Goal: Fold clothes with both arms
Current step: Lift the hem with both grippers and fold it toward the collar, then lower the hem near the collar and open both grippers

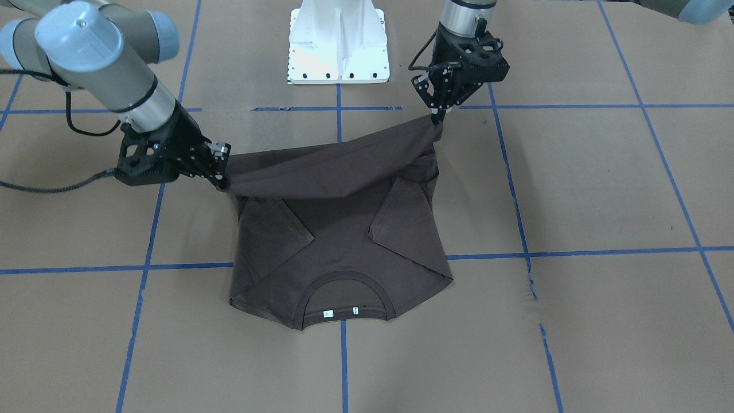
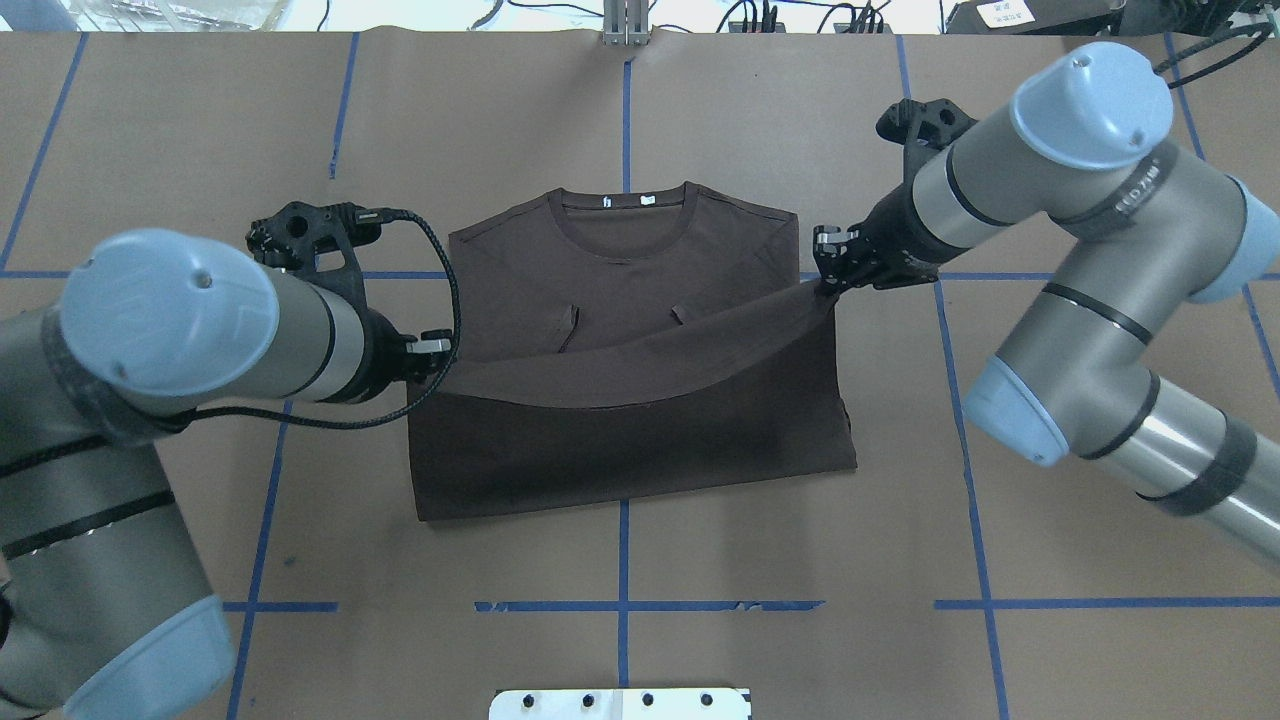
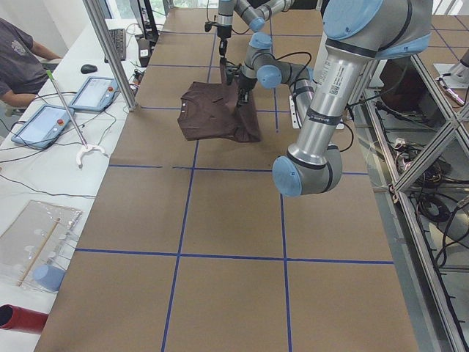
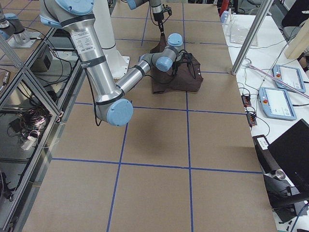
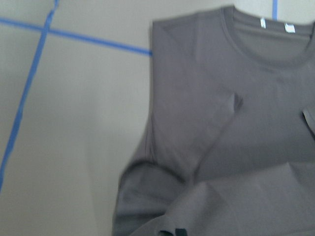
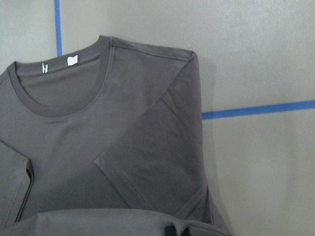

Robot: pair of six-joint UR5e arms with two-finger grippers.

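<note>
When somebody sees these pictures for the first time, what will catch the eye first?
The dark brown T-shirt lies in the middle of the table, sleeves folded inward, collar away from the robot. The left gripper and the right gripper each pinch a hem corner, holding that edge raised and sagging over the shirt's body. Blue tape lines grid the brown table around it.

Dark T-shirt [image 3: 209,117] — on table [image 3: 227,213] (middle)
</note>
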